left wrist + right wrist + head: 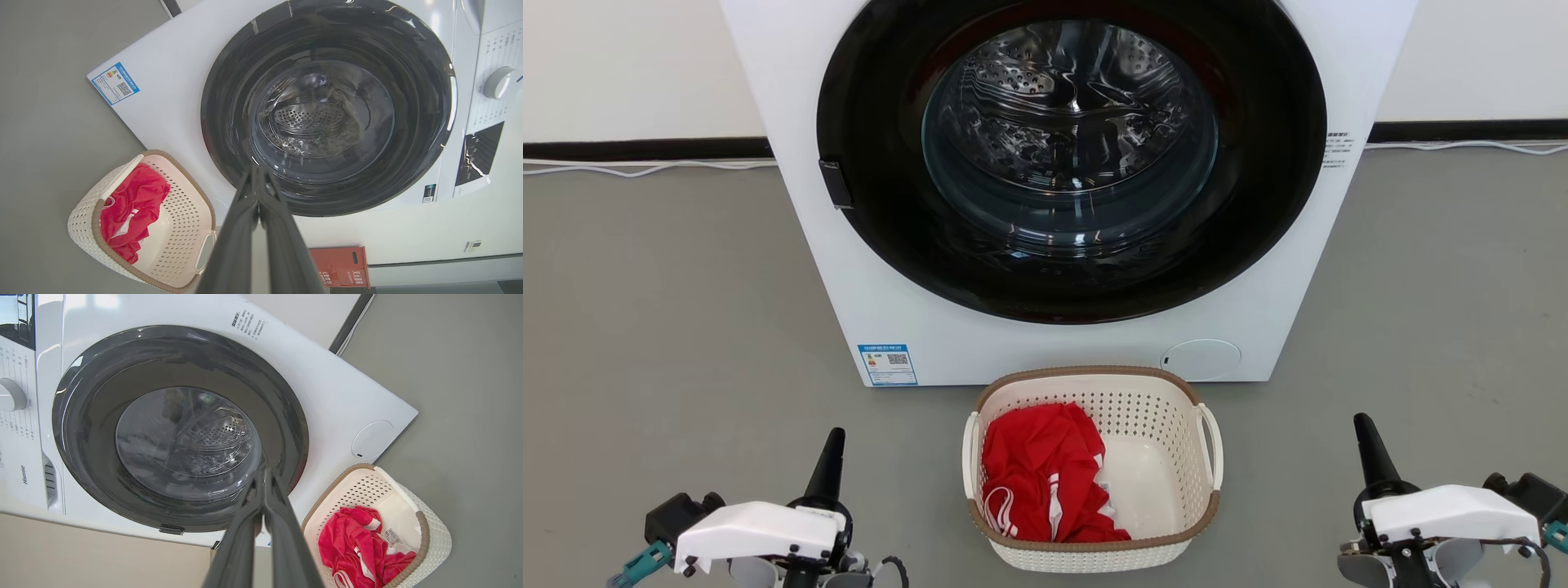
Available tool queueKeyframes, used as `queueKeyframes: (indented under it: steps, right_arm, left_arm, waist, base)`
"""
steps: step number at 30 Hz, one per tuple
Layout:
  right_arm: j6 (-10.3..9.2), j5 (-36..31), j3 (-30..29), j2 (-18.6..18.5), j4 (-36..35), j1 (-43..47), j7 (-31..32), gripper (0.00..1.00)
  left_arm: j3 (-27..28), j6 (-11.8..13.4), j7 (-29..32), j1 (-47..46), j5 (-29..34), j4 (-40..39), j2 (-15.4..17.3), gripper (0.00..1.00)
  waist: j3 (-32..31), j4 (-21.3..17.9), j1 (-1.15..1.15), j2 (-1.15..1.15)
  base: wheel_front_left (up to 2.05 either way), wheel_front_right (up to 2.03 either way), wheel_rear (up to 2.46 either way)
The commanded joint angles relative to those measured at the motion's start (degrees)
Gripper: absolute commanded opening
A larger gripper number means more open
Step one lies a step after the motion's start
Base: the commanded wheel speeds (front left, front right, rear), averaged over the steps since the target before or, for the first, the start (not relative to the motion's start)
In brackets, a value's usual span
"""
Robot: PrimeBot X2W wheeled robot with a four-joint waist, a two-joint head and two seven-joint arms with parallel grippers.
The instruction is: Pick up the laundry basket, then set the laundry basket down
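My left gripper (834,445) is held high over the grey floor (670,327). Its two dark fingers are pressed together to a single point, with nothing between them. My right gripper (1366,437) is the same, clenched and empty.

The laundry basket (1152,412) stands on the floor between the two, well apart from both. It is off to the right of my left fingers and off to the left of my right ones, with its far rim a little beyond the tips. Neither gripper touches it.

A crumpled red garment (1045,465) with white stripes lies inside, heaped on the side nearer my left gripper. The side nearer my right gripper shows the bare bottom.

Just beyond the basket, ahead of both sets of fingertips, stands the white washing machine (890,286), its dark round door (1070,155) facing me. In each wrist view my closed fingers point up at that door. A small blue label (888,364) sits on the machine's lower corner, ahead of my left gripper.
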Motion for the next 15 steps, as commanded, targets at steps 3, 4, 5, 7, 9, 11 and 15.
queueKeyframes:
  steps: [3,4,5,7,9,11,15]
  right_arm:
    - [0.33,3.4,0.6,-0.2,-2.9,-1.0,1.1,0.0]
    - [0.33,4.1,0.6,-0.2,-3.1,-0.9,1.3,0.0]
    - [0.33,4.8,0.5,-0.2,-3.3,-0.9,1.4,0.0]
    - [0.34,6.3,0.4,-0.2,-3.7,-0.8,1.7,0.0]
    - [0.34,7.7,0.3,-0.2,-4.1,-0.7,2.1,0.0]
    - [0.35,9.2,0.2,-0.2,-4.5,-0.5,2.4,0.0]
    - [0.35,11.4,0.0,-0.2,-5.1,-0.4,2.9,0.0]
  left_arm:
    - [1.9,-0.9,0.7,-1.0,-2.5,-2.5,0.7,0.0]
    - [2.1,-0.9,0.9,-1.0,-3.0,-2.6,0.7,0.0]
    - [2.2,-1.0,1.0,-1.0,-3.5,-2.8,0.7,0.0]
    - [2.4,-1.2,1.4,-0.9,-4.6,-3.1,0.7,0.0]
    - [2.7,-1.4,1.7,-0.8,-5.7,-3.4,0.7,0.0]
    - [3.0,-1.5,2.1,-0.8,-6.7,-3.7,0.7,0.0]
    - [3.4,-1.8,2.6,-0.6,-8.3,-4.2,0.7,0.0]
  waist:
    - [0.0,0.0,0.0,0.0]
    - [0.1,0.0,0.0,0.0]
    - [0.1,0.0,0.0,0.0]
    - [0.1,0.0,0.0,0.0]
    - [0.1,0.0,0.0,0.0]
    - [0.1,0.0,0.0,0.0]
    - [0.2,0.0,0.0,0.0]
  base:
    - [0.0,0.0,0.0]
    - [0.0,0.0,0.0]
    - [0.0,0.0,0.0]
    - [0.0,0.0,0.0]
    - [0.0,0.0,0.0]
    - [0.0,0.0,0.0]
    - [0.0,0.0,0.0]
